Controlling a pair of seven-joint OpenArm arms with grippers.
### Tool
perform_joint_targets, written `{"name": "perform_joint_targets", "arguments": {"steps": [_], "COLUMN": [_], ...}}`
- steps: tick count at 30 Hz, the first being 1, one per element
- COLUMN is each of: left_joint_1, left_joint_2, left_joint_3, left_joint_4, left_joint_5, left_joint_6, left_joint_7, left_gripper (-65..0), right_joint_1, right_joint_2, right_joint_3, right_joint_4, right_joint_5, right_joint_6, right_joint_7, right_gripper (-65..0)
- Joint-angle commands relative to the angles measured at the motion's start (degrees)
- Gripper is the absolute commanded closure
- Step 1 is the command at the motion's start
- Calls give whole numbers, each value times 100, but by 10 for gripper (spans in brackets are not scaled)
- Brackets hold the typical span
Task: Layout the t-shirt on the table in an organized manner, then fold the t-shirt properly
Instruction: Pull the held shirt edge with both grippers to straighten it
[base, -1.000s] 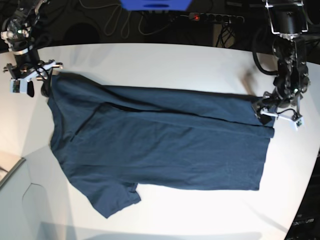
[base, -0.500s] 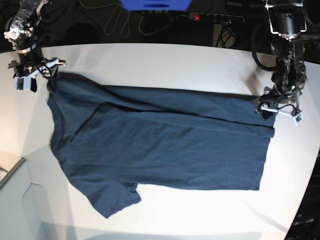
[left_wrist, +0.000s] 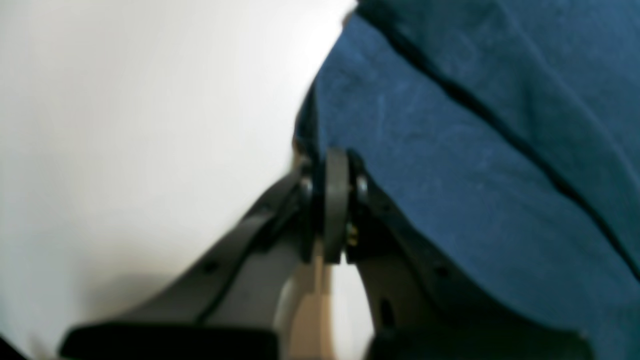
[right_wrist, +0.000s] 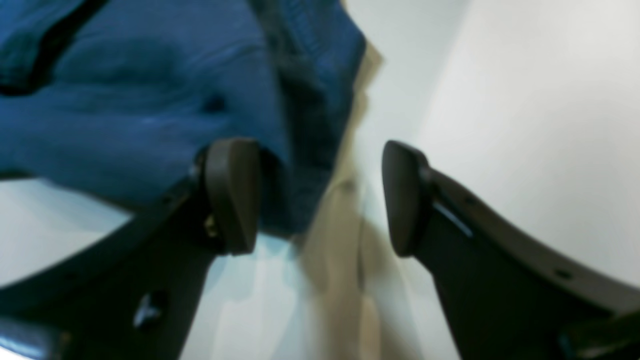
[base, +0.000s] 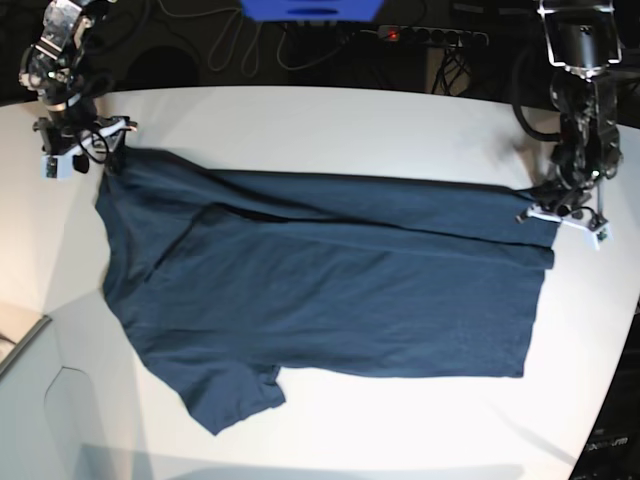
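The navy t-shirt (base: 320, 270) lies spread flat across the white table (base: 330, 120), collar end at the left and hem at the right. One sleeve points to the lower left. My left gripper (base: 560, 212) is at the hem's far right corner. In the left wrist view it (left_wrist: 334, 165) is shut, pinching the t-shirt's edge (left_wrist: 475, 150). My right gripper (base: 85, 152) is at the shirt's upper left corner. In the right wrist view it (right_wrist: 320, 197) is open, with the cloth's edge (right_wrist: 125, 100) reaching partly between the fingers (right_wrist: 232, 195).
A power strip (base: 430, 36), cables and a blue object (base: 310, 10) lie behind the table's far edge. A pale panel (base: 30, 400) sits at the lower left. The table's curved edge runs close to the left arm on the right side.
My left gripper has closed on the hem corner. My right gripper has moved back and a little to the right at the shoulder corner.
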Motion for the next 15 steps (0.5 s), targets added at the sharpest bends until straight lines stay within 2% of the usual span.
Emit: {"name": "perform_joint_targets", "arguments": {"steps": [1, 3, 5, 9, 15], "left_joint_1": [-60, -77, -86, -121, -130], "left_joint_2": [-126, -249, -328, -354, -363], "left_joint_3": [-35, -44, -44, -44, -44], "left_joint_4": [139, 183, 210, 210, 210], "left_joint_5": [49, 49, 49, 49, 84], "left_joint_6": [29, 29, 29, 29, 29], "left_joint_7": [-122, -122, -122, -122, -122], "left_gripper": [-1, -1, -1, -1, -1], "right_joint_1": [23, 23, 14, -30, 23], "right_joint_2": [93, 154, 286, 374, 506], "right_joint_3": [5, -100, -338, -549, -540], "right_joint_4": [-15, -164, -270, -314, -270], "right_joint_5": [80, 80, 80, 80, 80], "right_joint_6": [100, 100, 100, 100, 100], "right_joint_7": [152, 160, 160, 160, 160], "right_gripper": [-370, -323, -241, -14, 0]}}
